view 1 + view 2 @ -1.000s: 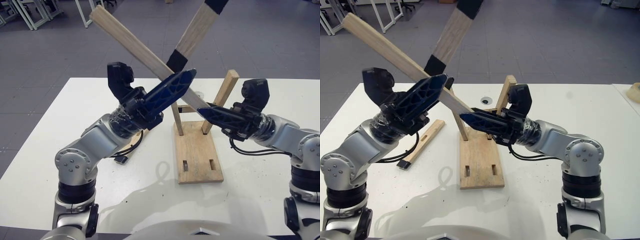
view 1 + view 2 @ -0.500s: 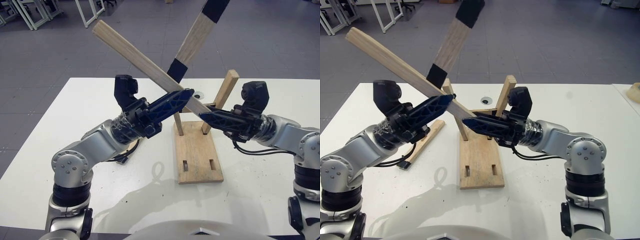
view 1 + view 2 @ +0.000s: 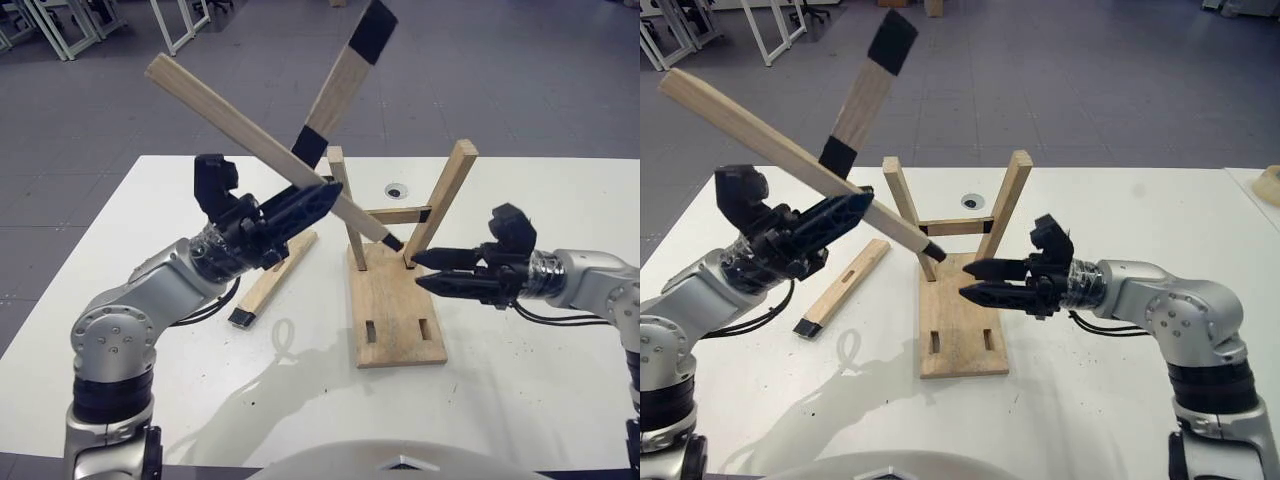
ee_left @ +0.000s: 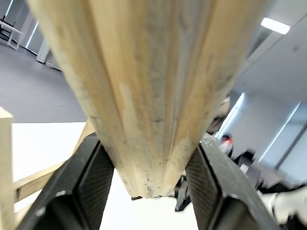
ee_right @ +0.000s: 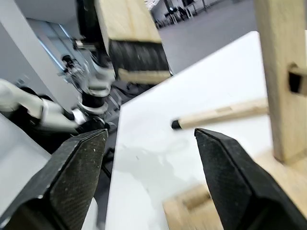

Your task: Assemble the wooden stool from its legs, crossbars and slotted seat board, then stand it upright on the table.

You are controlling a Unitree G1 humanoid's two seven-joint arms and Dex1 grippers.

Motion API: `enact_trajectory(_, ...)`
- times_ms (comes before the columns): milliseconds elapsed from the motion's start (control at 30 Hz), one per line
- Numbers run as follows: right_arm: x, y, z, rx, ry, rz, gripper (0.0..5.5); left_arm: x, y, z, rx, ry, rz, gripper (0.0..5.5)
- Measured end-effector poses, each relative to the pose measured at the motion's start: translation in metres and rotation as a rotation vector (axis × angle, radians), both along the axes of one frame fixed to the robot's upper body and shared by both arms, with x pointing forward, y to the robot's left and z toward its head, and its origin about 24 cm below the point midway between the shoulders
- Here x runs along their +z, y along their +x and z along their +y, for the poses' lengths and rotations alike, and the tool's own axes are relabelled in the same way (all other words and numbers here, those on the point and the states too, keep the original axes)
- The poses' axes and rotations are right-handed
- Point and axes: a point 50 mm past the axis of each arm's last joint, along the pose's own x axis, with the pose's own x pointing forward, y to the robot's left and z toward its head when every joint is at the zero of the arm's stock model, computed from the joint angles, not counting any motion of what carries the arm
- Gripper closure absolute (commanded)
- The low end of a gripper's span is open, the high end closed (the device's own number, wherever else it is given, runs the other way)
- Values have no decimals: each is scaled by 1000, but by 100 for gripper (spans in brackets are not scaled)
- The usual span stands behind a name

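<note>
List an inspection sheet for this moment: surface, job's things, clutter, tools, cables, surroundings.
Surface: white table, with a round hole near its far edge.
Job's things: seat board lies flat; two legs stand in its far slots, joined by a crossbar; near slots empty. A slotted bar lies loose left of the board.
Clutter: tan thing at the table's right edge, too cropped to identify.
Tools: left tool shut on a long leg, aloft and tilted, with a black-ended crossbar rising behind it; right tool open, empty, by the right-side leg's base.
Cables: black cable at each wrist.
Surroundings: grey floor, white frames.
</note>
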Motion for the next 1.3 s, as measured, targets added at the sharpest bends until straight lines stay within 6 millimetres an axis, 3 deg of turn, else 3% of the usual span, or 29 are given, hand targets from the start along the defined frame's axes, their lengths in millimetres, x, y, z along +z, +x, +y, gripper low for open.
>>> enact_trajectory(167,-40,-5,-10,21,-310,-79,216,-40,-1,-3,-164,293,-107,345)
enact_trajectory(300,-59,-2,-11,28,-450,-148,216,-71,4,-6,-227,344,-122,345)
enact_trajectory(467,-79,-3,-9,52,-536,-181,216,-91,7,-9,-245,350,-125,345)
enact_trajectory(633,-80,-4,-7,79,-538,-209,216,-110,3,-11,-268,371,-96,345)
enact_trajectory(867,-81,-6,-7,102,-541,-204,216,-124,5,-17,-293,377,-134,345)
enact_trajectory(1133,-83,-7,-7,99,-538,-209,216,-118,16,-20,-348,466,-205,346)
enact_trajectory(1300,-84,-11,-7,85,-533,-212,216,-115,12,-24,-368,572,-246,346)
